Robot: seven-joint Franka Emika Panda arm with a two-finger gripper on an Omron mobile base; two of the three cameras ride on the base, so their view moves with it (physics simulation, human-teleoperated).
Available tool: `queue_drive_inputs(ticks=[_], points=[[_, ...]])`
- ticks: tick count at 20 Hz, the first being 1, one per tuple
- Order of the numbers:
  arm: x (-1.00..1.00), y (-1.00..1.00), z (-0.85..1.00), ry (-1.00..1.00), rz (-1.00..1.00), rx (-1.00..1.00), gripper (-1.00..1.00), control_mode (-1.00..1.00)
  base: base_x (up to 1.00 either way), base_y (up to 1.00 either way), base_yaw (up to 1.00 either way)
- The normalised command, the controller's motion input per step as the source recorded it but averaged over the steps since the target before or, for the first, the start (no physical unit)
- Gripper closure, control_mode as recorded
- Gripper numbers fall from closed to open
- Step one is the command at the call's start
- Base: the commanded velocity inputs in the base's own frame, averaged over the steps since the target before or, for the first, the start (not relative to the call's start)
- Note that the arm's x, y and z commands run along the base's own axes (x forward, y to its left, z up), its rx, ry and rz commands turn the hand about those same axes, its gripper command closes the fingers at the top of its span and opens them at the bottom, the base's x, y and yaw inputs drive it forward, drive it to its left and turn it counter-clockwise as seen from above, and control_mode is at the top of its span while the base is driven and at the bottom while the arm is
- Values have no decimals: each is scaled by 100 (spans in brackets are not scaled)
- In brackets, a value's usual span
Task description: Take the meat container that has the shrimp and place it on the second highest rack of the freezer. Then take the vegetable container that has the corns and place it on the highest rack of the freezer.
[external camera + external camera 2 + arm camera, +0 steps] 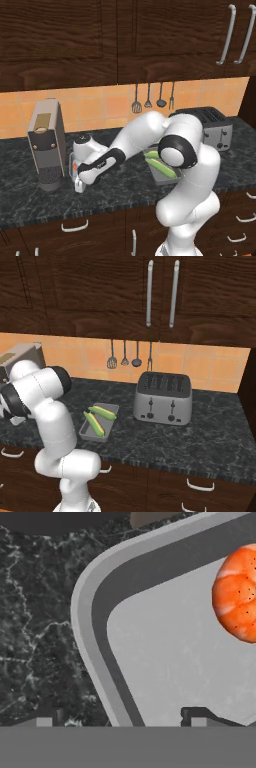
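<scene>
The arm reaches down to the dark counter beside a tall grey coffee machine, its gripper lowered at the small tray. In the left base view that tray is almost wholly hidden behind the hand and forearm. Seen from the hand, the tray's rounded corner and raised rim run diagonally across the frame. The shrimp, orange-pink and curled, lies on the tray floor and is cut off by the right edge.

The two dark fingertips stand spread, one tip over the black stone outside the rim, the other over the tray floor, so the rim passes between them. Whether either tip touches the metal cannot be told; only their upper ends show.

The long tray sits on the counter near the toaster, holding two corn cobs laid side by side. In the left base view the robot's elbow covers only its right part, leaving most of the tray and the cobs in sight. In the right base view the arm's white links hide the hand and most of the coffee machine.

Four utensils hang on the orange tiled wall under dark wooden cabinets; they are too small to identify with certainty.
</scene>
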Motion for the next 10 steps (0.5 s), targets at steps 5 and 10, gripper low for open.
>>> queue_drive_inputs(ticks=[5, 10], points=[[8, 0, -16, 0, 3, 0, 100, -100, 0, 0, 0], [6, 0, -7, 6, 2, 0, 100, -100, 0, 0, 0]])
